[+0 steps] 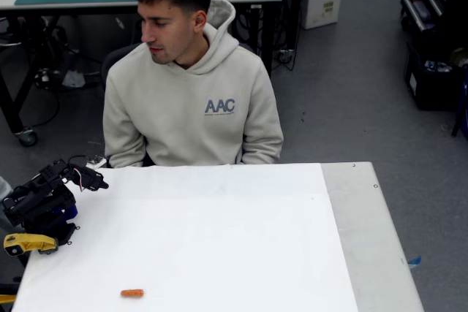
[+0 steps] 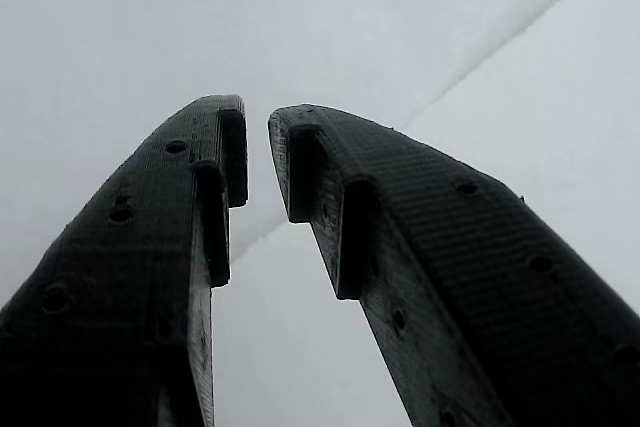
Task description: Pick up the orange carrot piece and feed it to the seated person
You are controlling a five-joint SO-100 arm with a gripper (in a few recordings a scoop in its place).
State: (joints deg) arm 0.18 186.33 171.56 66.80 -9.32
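Black is the arm at the left edge of the fixed view, folded low over the white table, with a yellow clamp just below it at the table's left border. Its gripper points to the right, near the table's far left corner, and it holds nothing. In the wrist view the two dark fingers of the gripper stand almost together at the tips, with only a thin gap there that grows wider lower in the picture; between them is only the pale table surface. A straight seam line runs across this surface from the upper right down to the fingers. The orange carrot piece lies flat on the table close to the near edge in the fixed view, a little to the right of the gripper and well apart from it, lower in the picture. Nothing touches it. Further right and behind the far edge of the table sits the seated person, in a light beige hoodie with "AAC" on the chest, head turned down toward the left side. The right part of the table is a bare grey strip, and beyond it is the grey floor.
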